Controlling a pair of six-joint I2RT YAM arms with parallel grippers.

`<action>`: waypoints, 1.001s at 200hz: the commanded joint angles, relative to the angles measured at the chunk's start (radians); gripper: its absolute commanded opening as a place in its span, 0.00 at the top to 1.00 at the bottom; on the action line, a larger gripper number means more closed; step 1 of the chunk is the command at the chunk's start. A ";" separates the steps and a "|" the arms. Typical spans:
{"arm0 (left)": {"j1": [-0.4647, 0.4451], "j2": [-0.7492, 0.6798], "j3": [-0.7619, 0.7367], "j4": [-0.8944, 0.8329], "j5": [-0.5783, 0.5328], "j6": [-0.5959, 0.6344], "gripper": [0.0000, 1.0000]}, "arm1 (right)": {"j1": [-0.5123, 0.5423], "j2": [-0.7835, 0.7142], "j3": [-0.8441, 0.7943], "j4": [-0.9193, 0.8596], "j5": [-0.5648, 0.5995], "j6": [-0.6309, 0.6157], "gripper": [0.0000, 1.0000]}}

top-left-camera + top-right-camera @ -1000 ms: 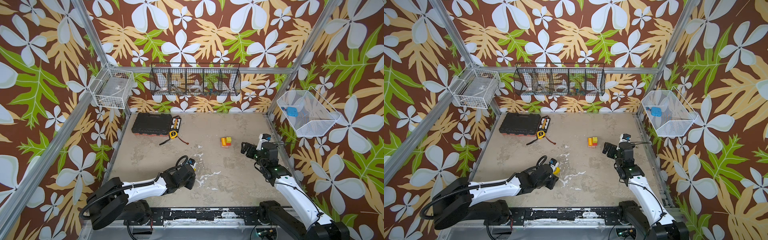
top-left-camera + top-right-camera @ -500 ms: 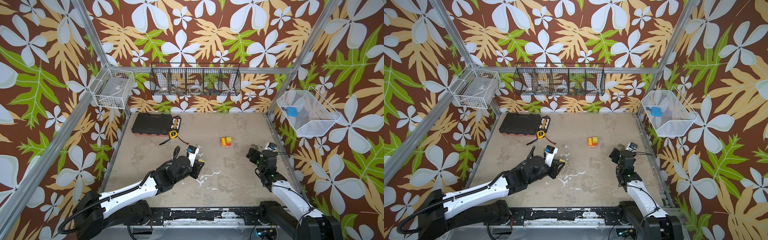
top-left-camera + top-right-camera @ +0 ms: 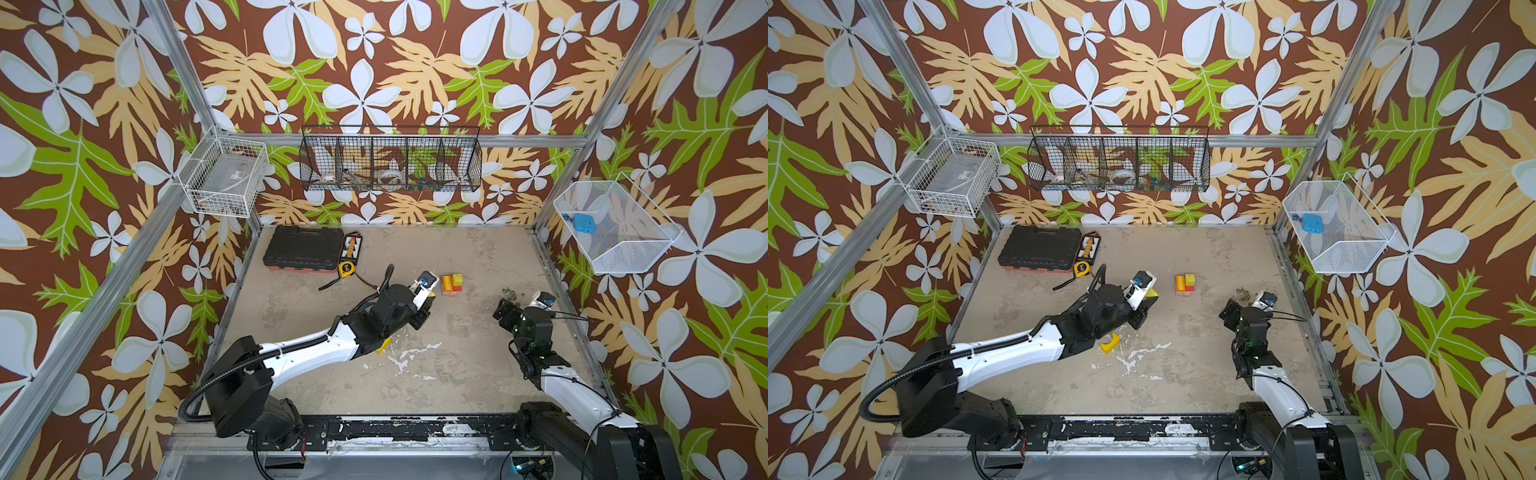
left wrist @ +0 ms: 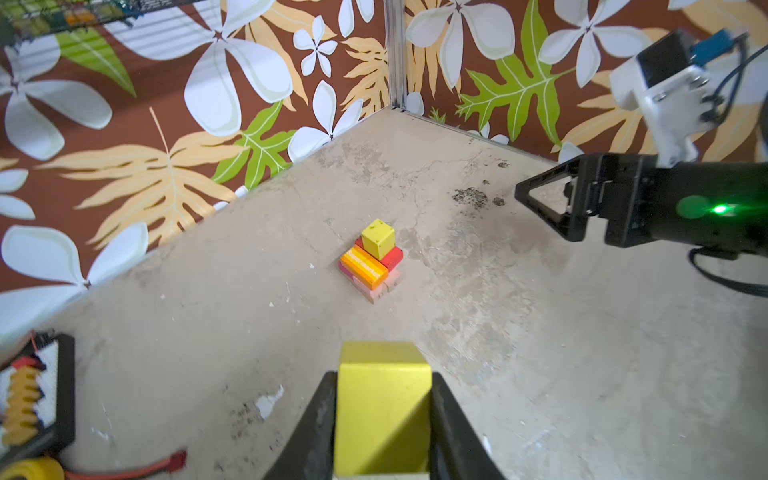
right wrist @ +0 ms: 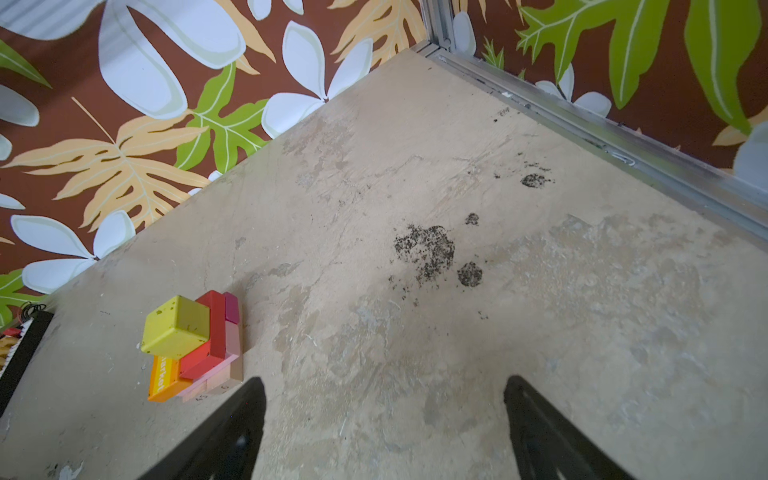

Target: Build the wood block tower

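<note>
The tower (image 3: 452, 284) (image 3: 1185, 284) is a low stack near the middle back of the floor: tan and pink pieces at the base, red and orange blocks above, a yellow-green cube on top (image 4: 377, 239) (image 5: 176, 332). My left gripper (image 4: 382, 378) (image 3: 430, 296) is shut on a yellow-green block (image 4: 382, 411) (image 3: 1152, 293), held above the floor just left of the tower. My right gripper (image 5: 384, 382) (image 3: 505, 309) (image 4: 540, 203) hangs open and empty to the right of the tower. A yellow arch block (image 3: 1110, 344) lies on the floor under the left arm.
A black tool case (image 3: 305, 249), a bit holder (image 3: 352, 247) and a yellow tape measure (image 3: 345, 269) sit at the back left. Wire baskets hang on the back wall (image 3: 390, 160), the left post (image 3: 226, 183) and the right wall (image 3: 611, 228). Dark crumbs (image 5: 428, 249) speckle the floor.
My left arm has stretched forward and right, carrying the yellow-green block from the floor's front middle up to beside the tower. My right gripper has pulled back slightly from the tower.
</note>
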 commanded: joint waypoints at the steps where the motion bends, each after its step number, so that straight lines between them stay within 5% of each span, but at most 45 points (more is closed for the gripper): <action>1: 0.046 0.054 0.072 -0.069 0.067 0.156 1.00 | -0.001 0.006 -0.001 0.058 0.003 0.011 0.12; 39: 0.153 0.098 0.081 -0.006 0.208 0.263 1.00 | -0.001 0.041 0.019 0.051 0.011 0.015 0.15; 88: 0.229 0.276 0.263 -0.215 0.417 0.336 1.00 | 0.001 0.053 0.020 0.062 0.004 0.014 0.16; 200: 0.229 0.646 0.759 -0.515 0.490 0.440 1.00 | 0.001 0.137 0.072 0.054 -0.020 0.004 0.18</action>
